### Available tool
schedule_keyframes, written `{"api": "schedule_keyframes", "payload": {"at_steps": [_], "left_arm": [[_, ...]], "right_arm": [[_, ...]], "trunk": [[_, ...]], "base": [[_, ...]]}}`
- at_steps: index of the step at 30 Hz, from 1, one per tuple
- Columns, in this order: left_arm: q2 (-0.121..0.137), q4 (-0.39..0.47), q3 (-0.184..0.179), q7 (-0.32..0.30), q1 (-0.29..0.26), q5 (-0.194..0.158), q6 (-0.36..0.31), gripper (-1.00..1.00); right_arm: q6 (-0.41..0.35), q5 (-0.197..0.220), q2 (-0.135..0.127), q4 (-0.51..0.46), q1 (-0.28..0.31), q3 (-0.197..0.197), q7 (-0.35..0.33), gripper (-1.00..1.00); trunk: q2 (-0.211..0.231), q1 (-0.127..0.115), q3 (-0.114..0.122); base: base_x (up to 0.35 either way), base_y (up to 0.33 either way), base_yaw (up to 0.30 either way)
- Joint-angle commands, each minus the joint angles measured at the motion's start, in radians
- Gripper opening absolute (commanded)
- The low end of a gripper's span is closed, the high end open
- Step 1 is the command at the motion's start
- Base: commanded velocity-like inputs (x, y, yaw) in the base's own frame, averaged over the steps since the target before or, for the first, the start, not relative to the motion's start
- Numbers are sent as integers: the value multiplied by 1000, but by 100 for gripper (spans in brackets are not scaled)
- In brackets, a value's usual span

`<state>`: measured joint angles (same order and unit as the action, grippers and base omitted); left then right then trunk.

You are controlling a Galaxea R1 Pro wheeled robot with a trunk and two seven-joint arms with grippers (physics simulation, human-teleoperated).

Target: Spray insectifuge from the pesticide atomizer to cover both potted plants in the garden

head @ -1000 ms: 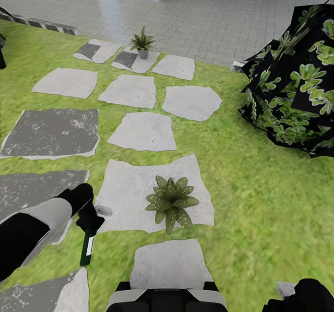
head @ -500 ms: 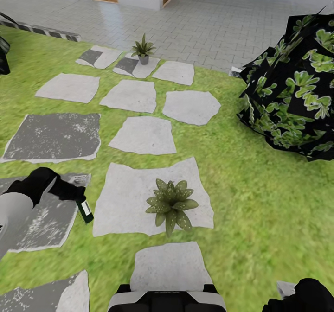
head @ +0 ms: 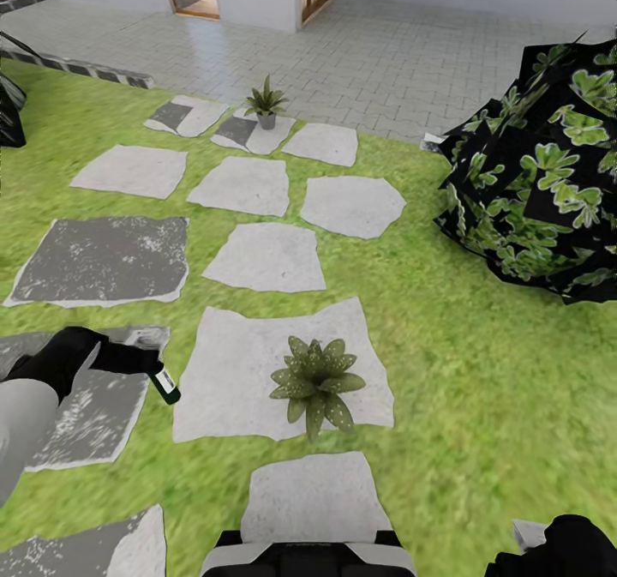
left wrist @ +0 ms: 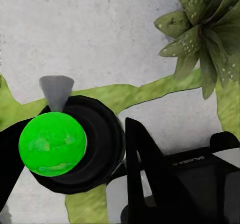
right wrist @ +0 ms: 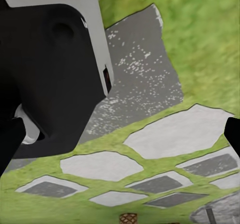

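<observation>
1. Left gripper (head: 137, 363) jaws are clamped on the pesticide atomizer (head: 163, 384), held tilted over the grass beside a stepping stone (head: 231, 371).
2. Near potted plant (head: 317, 380) sits on that stone, apart from the bottle; far potted plant (head: 266, 102) stands by the paving (head: 386, 54).
3. Right gripper jaw state: cannot tell.

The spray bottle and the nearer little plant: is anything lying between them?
No. In the head view, the atomizer in the left gripper and the near plant are separated by bare pale stepping stone and a strip of grass.
</observation>
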<state>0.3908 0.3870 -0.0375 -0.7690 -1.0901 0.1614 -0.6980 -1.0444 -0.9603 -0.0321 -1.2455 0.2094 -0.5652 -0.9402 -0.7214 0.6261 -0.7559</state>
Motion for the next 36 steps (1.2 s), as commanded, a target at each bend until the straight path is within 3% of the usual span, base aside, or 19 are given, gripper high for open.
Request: {"api": "schedule_keyframes", "payload": {"at_steps": [1, 2, 8, 13, 16, 19, 22, 25, 36], "left_arm": [[0, 27, 2, -5, 35, 3, 16, -100], [0, 43, 8, -5, 54, 3, 25, -100], [2, 181, 147, -11, 174, 4, 47, -100], [-2, 428, 240, -12, 322, 3, 49, -100], [-5, 633, 317, -12, 402, 1, 49, -100], [-6, 746, 365, -13, 467, 0, 49, -100], [-9, 868, 391, -12, 560, -9, 49, -100], [-10, 921, 395, -10, 601, -14, 49, -100], [-22, 935, 392, -9, 613, -16, 49, -100]], "right_arm": [[-3, -9, 1, -1, 1, -1, -10, 100], [-3, -10, 1, 0, 1, -1, -10, 100], [-3, -11, 1, 0, 0, 0, -9, 100], [-3, -11, 1, 0, 1, 1, -8, 100], [-3, -11, 1, 0, 0, 1, -8, 100], [-3, -11, 1, 0, 1, 0, -8, 100], [-3, -11, 1, 0, 0, 1, -9, 100], [-3, -11, 1, 0, 1, 1, -9, 100], [-3, -11, 1, 0, 1, 0, -9, 100]], "trunk": [[6, -4, 4], [13, -7, 9], [55, -30, 37], [90, -50, 61], [111, -61, 75], [132, -73, 90], [153, -84, 104], [174, -96, 118], [251, -138, 170]], "base": [[0, 0, 0], [0, 0, 0], [0, 0, 0], [0, 0, 0], [0, 0, 0], [0, 0, 0], [0, 0, 0], [0, 0, 0], [0, 0, 0]]}}
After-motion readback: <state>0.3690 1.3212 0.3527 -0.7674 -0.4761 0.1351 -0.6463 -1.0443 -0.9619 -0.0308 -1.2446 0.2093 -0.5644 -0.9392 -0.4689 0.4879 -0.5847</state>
